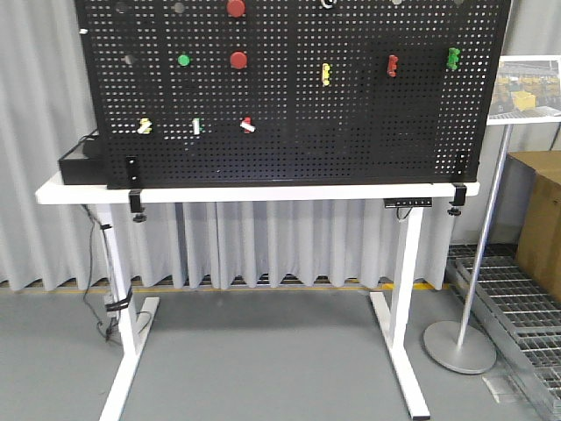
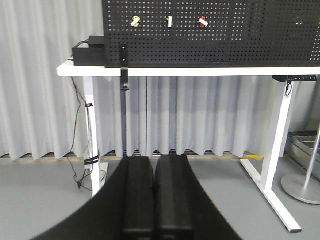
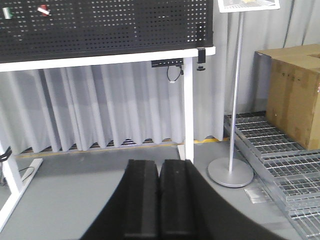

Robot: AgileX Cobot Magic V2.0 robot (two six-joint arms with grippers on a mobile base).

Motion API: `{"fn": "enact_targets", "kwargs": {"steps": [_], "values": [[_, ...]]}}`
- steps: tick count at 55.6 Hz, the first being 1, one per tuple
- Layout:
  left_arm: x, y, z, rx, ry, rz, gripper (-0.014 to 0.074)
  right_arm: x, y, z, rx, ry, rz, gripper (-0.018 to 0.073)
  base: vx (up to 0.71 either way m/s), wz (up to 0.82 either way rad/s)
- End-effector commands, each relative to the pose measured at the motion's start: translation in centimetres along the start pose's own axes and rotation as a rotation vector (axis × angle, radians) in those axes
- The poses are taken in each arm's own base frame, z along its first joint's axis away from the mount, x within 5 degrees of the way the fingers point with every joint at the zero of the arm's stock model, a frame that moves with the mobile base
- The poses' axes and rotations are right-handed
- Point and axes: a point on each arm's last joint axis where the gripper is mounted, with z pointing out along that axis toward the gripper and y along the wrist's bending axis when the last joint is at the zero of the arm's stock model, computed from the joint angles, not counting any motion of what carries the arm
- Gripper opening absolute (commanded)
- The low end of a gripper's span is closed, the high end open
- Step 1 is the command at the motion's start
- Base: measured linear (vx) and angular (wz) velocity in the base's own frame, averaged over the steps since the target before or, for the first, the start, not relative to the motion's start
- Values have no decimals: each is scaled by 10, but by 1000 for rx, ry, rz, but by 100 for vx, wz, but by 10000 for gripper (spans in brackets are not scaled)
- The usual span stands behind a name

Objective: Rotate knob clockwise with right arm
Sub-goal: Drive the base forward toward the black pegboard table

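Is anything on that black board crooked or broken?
Nothing looks broken. On the pegboard, the lower-left row is uneven: the yellow knob and red-tipped knob sit tilted, the white knob upright. Likely just how they are turned.

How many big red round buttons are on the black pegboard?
2. The upper red button sits at the top edge, partly cut off; the lower red button is directly below, right of the green button. More may lie above the frame.

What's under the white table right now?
Under the white table: grey floor, cables hanging by one leg, a power strip fixed beneath the top. A grey curtain hangs behind it, covering anything farther back.
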Motion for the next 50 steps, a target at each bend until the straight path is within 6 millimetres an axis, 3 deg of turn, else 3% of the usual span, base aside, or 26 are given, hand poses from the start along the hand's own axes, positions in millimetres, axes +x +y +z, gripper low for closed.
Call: {"fn": "enact_targets", "kwargs": {"steps": [1,50], "values": [[-1,1,0,-9,-75,-5,-6,-7,0,-1,0,-101,-11,-9,25,-9],[-1,1,0,-17,-75,-5,-6,-7,0,-1,0,-101,-11,-9,29,2]]}}
